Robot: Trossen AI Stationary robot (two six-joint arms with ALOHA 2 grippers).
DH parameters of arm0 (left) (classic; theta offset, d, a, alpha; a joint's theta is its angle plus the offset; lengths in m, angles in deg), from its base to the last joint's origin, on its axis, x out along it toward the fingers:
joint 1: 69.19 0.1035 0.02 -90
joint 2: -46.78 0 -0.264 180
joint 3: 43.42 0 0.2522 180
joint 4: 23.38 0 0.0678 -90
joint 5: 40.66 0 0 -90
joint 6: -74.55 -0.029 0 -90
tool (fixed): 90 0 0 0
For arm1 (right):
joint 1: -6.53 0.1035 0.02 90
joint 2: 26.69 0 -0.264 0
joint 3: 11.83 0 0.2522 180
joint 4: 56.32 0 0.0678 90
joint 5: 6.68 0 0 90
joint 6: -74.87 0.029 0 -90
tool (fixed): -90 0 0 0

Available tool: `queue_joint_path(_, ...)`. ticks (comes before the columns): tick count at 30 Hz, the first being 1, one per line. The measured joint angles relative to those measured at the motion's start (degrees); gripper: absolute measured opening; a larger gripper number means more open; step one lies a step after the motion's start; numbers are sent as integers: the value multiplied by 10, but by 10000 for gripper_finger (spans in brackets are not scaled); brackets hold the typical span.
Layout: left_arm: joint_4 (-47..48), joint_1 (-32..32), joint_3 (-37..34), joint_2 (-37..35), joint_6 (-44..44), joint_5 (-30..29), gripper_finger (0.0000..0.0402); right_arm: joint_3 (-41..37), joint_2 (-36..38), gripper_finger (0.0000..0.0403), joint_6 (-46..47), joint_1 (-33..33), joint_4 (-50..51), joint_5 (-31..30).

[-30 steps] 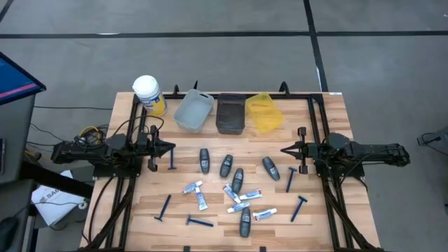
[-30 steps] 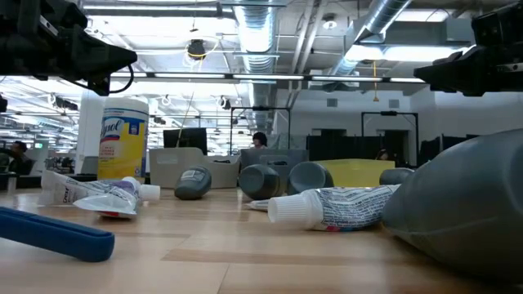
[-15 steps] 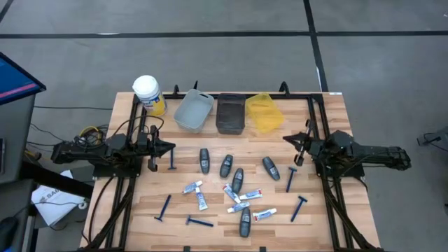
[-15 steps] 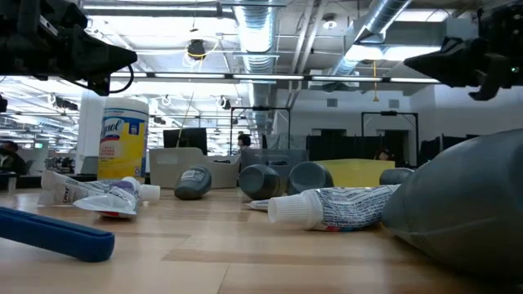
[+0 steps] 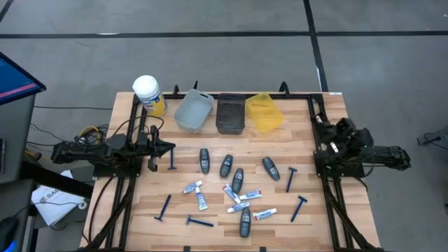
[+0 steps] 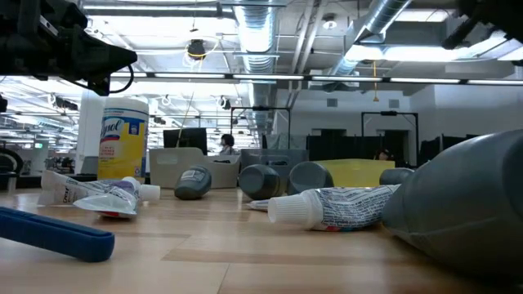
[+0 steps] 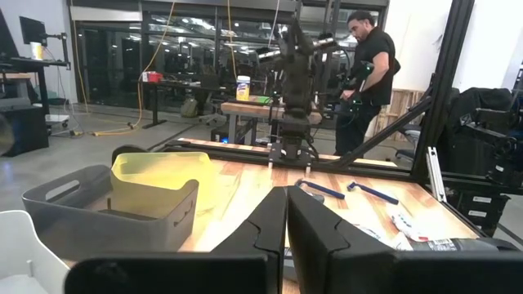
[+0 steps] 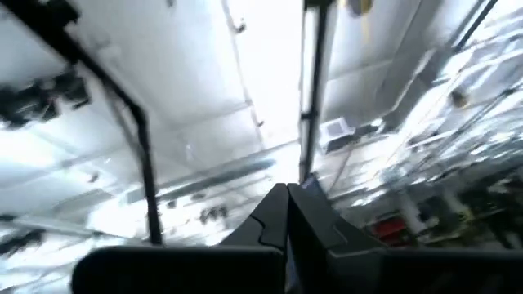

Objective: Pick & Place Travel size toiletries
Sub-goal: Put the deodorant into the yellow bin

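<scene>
Grey bottle (image 5: pixel 270 166) nearest the right end effector (image 8: pixel 286 214) was best approached with fingers opened first, both end effectors (image 7: pixel 287 214) being closed and empty.

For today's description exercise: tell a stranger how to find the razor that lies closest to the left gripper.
Start at the wooden table and find the left gripper at its left side. Just beside its tip lies a thin blue razor, pointing toward the table's near edge. It lies alone by the gripper; the other razors lie farther off.
</scene>
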Motion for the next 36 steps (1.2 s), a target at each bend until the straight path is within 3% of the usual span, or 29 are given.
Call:
queue_joint_path(4,0,0,0,0,0,0,10,53,-7,0,1,-7,47,-32)
queue_joint_path(8,0,0,0,0,0,0,10,177,-58,0,-18,-6,293,-93)
queue_joint_path(11,0,0,0,0,0,0,10,302,-133,0,-15,-6,494,-153)
queue_joint_path(13,0,0,0,0,0,0,10,378,-193,0,-8,-6,603,-161)
queue_joint_path(17,0,0,0,0,0,0,10,509,-308,0,6,-6,735,-162)
queue_joint_path(24,0,0,0,0,0,0,10,667,-485,12,127,-6,988,-170)
queue_joint_path(30,0,0,0,0,0,0,10,691,-634,98,184,12,1118,-84)
queue_joint_path(36,0,0,0,0,0,0,10,693,-763,250,260,37,1193,-35)
